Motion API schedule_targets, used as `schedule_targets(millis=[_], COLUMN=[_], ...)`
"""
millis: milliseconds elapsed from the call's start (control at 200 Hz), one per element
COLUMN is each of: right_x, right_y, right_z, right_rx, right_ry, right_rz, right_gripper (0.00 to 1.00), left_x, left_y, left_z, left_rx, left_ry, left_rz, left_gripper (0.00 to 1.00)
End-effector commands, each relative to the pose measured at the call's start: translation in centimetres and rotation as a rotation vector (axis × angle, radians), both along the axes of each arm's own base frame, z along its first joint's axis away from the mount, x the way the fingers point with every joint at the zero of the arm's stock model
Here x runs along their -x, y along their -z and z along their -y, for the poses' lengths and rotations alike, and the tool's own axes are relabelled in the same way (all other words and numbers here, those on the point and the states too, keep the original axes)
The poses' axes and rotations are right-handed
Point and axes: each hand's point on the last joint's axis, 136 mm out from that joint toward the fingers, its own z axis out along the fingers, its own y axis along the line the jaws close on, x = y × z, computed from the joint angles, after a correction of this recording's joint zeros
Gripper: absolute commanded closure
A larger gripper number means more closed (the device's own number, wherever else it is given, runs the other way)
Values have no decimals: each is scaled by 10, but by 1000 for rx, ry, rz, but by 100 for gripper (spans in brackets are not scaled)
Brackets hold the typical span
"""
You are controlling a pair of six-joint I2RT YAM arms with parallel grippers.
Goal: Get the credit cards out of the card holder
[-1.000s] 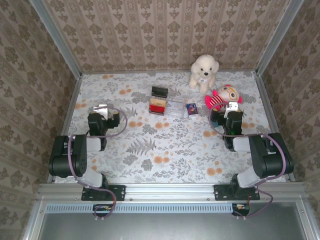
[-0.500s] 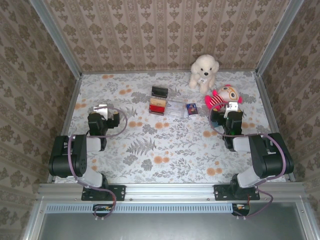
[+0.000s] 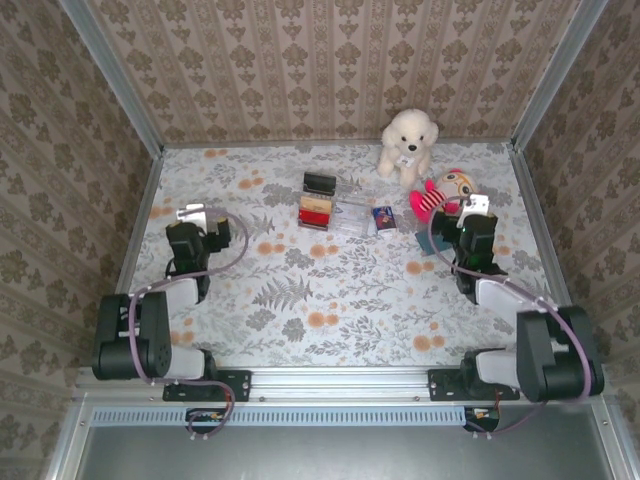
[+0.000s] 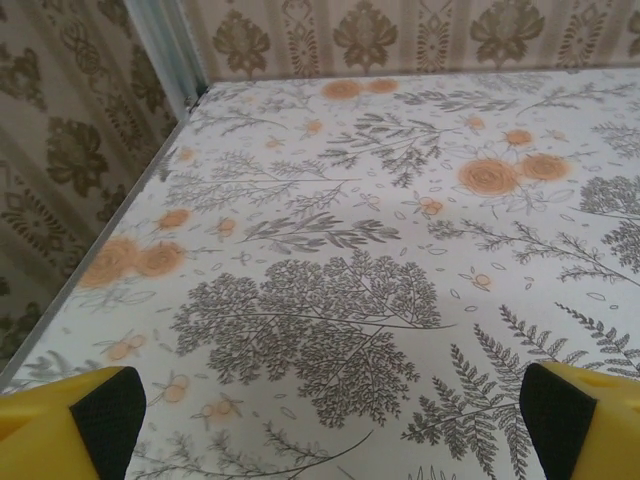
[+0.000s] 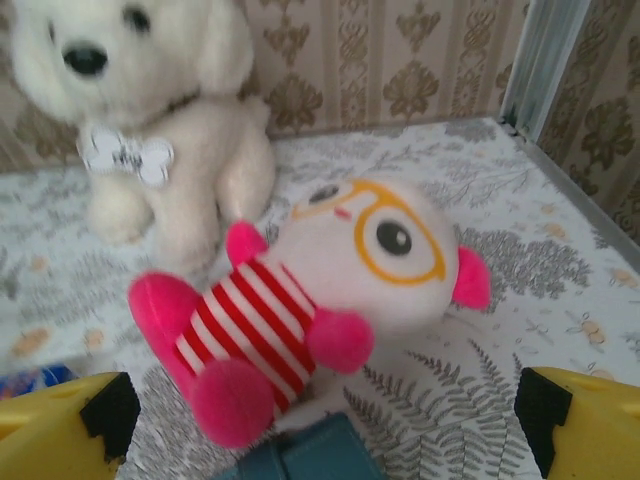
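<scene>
Left gripper [image 4: 335, 415]: jaws spread wide, nothing btwn them. Its yellow fingers [image 4: 70, 420] w/ black pads sit at both lower corners of the left wrist view, over a bare floral table [image 4: 330, 300], close to the left wall [image 4: 70, 150]. Can't tell if the tips touch the surface. Right gripper [image 5: 325, 420]: jaws also wide, gripping nothing. A pink doll [image 5: 300, 310] w/ red-white stripes and yellow glasses lies just ahead of it, and a white plush dog [image 5: 160, 120] sits behind the doll. A teal thing [image 5: 305, 455] shows at the lower edge btwn the fingers; can't tell what it is or whether it's touched. The credit cards are mid-back on the table, btwn the 2 arms and apart from both grippers. The dark card [image 3: 320, 182] is farther back. The red card [image 3: 316, 212] is nearer, at the left end of the clear card holder [image 3: 352, 214]; can't tell if it's inside or just beside. A small blue item [image 3: 383, 218] lies just right of the holder.
</scene>
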Motion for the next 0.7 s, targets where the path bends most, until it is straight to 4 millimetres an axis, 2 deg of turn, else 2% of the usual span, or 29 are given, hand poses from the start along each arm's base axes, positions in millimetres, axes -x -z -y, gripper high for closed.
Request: schedule_targets(millis=[0,100,230,260,345,480,585,695], right_x=[13,16,22,24,23,22,21,14], right_y=[-11,-22,-25,-24,-23,-13,-3,11], right_z=[4,-14,-32,-36,-68,-105,-137,-163], right_rx=[-120,-223,-397,-449,-525,-630,-693,-757], right_ry=[69,12,9,12,-103,-188,-269,-312], right_rz=[-104,-164,-233,-266,-346,-405,-452,-498], right_gripper=[0,0,0,0,0,0,0,0], left_x=[4,7,9,8,5,1,-1,0], left_y=[-11,-24,-33,-34,-38,-42,-39,-30], left_z=[-10,-4,19,28,59,91,123,157], left_rx=[42,99,189,208,275,418,536,577], left_ry=[-102,-128,-92,-62,71,168,268,348], left_rz=[-112,-173,-266,-284,-305,-320,-387,-452], left_gripper=[0,0,0,0,0,0,0,0])
